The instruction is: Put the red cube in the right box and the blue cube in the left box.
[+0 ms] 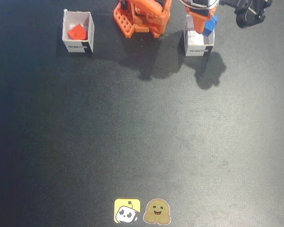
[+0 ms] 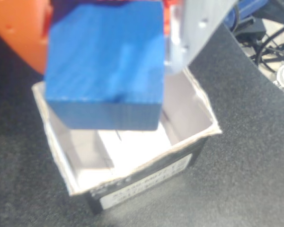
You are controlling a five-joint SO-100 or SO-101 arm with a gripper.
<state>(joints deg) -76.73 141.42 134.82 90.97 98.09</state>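
My gripper (image 1: pixel 204 24) hangs over the white box on the right (image 1: pixel 199 49) in the fixed view and is shut on the blue cube (image 1: pixel 210 26). In the wrist view the blue cube (image 2: pixel 104 61) fills the upper left, held between an orange finger (image 2: pixel 19 33) and a grey finger (image 2: pixel 194 28), just above the open white box (image 2: pixel 146 182). That box looks empty inside. The red cube (image 1: pixel 77 32) lies inside the white box on the left (image 1: pixel 78 47) in the fixed view.
The orange arm base (image 1: pixel 142 16) stands at the top middle between the boxes. A black object (image 1: pixel 248 12) is at the top right. Two stickers (image 1: pixel 128 210) (image 1: pixel 157 211) lie at the mat's near edge. Cables (image 2: pixel 270 42) lie beyond the mat.
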